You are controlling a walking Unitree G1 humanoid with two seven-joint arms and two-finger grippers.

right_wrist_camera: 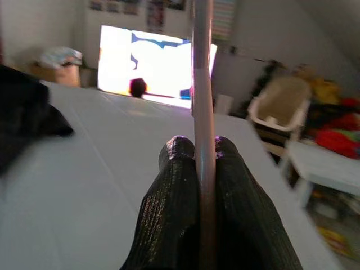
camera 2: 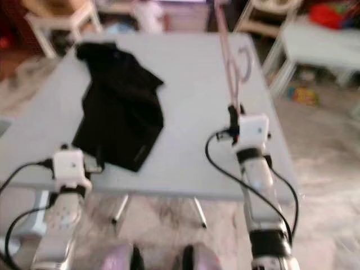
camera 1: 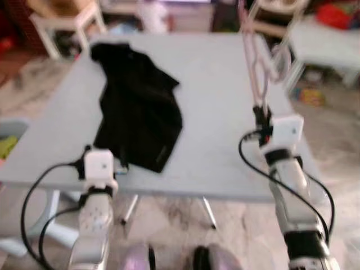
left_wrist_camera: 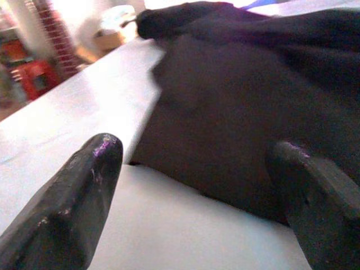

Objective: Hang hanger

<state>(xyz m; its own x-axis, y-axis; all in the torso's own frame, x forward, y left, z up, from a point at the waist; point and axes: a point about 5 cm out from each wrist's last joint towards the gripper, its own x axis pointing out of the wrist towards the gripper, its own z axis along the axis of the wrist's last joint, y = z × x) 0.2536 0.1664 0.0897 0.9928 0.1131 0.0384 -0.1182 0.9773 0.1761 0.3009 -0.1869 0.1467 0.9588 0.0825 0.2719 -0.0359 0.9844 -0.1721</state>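
The right end effector [camera 1: 260, 112] is clamped on a pink hanger [camera 1: 256, 59] held over the bench [camera 1: 214, 107]; the left end effector [left_wrist_camera: 197, 185] gapes wide before a black garment [camera 1: 138, 107].

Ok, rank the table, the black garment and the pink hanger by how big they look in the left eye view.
1. Table, by far the largest.
2. Black garment.
3. Pink hanger, thin and blurred, held raised by the right gripper, so its nearness makes its size unsure.

2 silver arms [camera 1: 289, 191], white wrist boxes [camera 1: 98, 164], looping black cables [camera 1: 34, 194].
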